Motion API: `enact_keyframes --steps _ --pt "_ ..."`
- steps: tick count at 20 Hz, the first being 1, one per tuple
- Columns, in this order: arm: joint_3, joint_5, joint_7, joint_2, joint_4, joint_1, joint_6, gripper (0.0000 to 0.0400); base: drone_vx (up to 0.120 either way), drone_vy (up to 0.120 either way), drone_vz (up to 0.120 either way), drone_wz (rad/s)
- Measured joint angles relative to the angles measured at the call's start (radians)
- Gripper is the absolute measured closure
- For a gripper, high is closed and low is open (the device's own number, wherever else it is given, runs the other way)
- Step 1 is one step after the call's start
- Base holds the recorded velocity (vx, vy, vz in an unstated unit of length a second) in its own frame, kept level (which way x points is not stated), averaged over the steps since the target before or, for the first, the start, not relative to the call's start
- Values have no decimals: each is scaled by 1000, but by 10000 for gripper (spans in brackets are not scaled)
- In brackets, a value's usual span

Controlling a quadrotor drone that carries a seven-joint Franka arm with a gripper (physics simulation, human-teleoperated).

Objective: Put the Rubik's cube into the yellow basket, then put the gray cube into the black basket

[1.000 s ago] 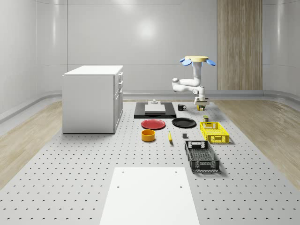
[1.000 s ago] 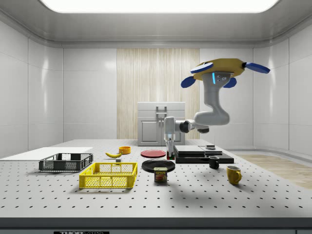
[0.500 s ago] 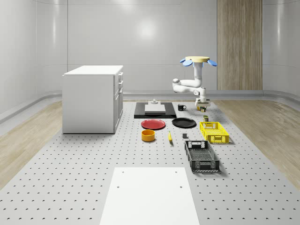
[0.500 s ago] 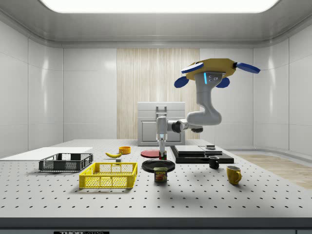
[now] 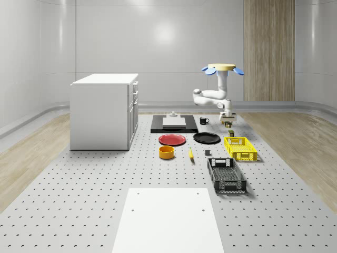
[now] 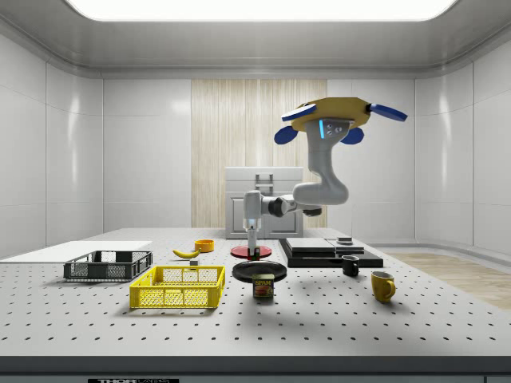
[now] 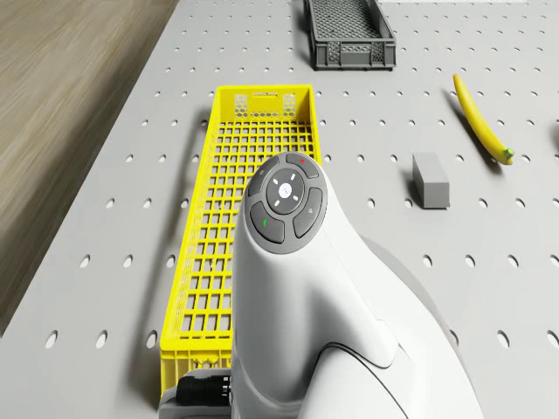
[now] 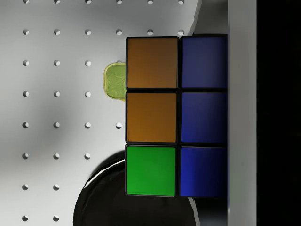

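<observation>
The Rubik's cube [image 8: 176, 115] is held in my shut gripper [image 5: 227, 122], orange, green and blue faces showing in the wrist view. In the side view the gripper [image 6: 254, 252] hangs low over the table by the black plate [image 6: 259, 271]. The drone [image 5: 222, 67] hovers above, just behind the far end of the yellow basket [image 5: 240, 148], which the drone view also shows as the yellow basket [image 7: 262, 227] beneath the arm. The gray cube [image 7: 430, 181] lies on the table between that basket and a banana [image 7: 480, 122]. The black basket [image 5: 226, 175] sits nearer the front.
A small tin can [image 6: 263, 286] stands beneath the gripper beside the black plate. A red plate [image 5: 172, 139], an orange bowl [image 5: 166, 152], a black mug [image 5: 204, 120] and a yellow mug [image 6: 382, 286] stand around. A white cabinet [image 5: 105, 110] rises at the whole-scene view's left.
Drone and arm have shifted toward the side view's left with the Rubik's cube still gripped, from beside the black tray to above the black plate and the can.
</observation>
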Motion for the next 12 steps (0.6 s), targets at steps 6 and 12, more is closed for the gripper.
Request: enact_keyframes --steps 6,12 --pt "1 3 1 -6 0 -2 6 112 120 93 0 0" --pt "1 5 2 -12 1 -3 11 112 120 20 0 0"
